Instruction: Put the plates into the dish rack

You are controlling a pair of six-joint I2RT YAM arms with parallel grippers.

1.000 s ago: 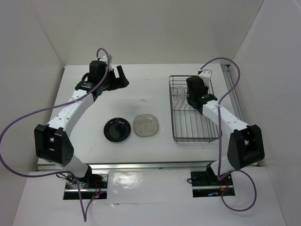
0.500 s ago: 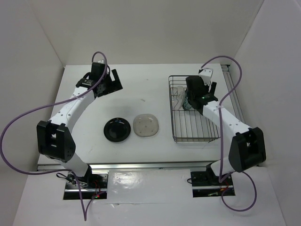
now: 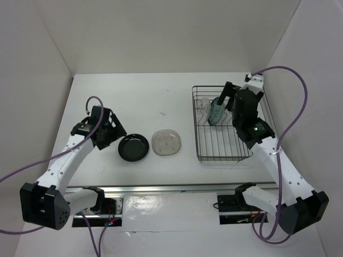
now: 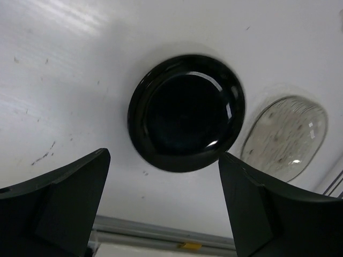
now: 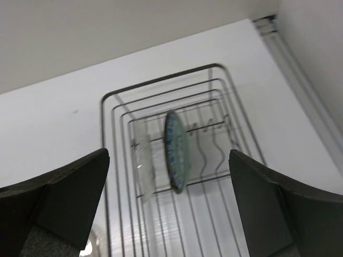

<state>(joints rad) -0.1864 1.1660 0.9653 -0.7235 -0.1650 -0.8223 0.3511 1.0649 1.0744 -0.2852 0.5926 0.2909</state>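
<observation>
The dish rack (image 3: 222,147) stands at the right. Two plates stand on edge in its far end: a blue-patterned one (image 3: 217,110) (image 5: 176,151) and a clear glass one (image 3: 203,110) (image 5: 143,160). My right gripper (image 3: 234,95) (image 5: 169,209) hovers above the rack, open, with nothing between its fingers and apart from the blue plate. A glossy black plate (image 3: 134,148) (image 4: 186,112) and a pale beige plate (image 3: 166,143) (image 4: 284,136) lie flat on the table. My left gripper (image 3: 114,134) (image 4: 163,214) is open just left of the black plate, not touching it.
White walls close in the table on three sides. The table's near edge, with a metal rail (image 4: 161,233), lies close behind the left gripper. The near half of the rack holds only bare bars (image 5: 214,225).
The right gripper opened, left the blue plate standing in the rack and drew back above it. The left arm swung from the far left corner down to beside the black plate.
</observation>
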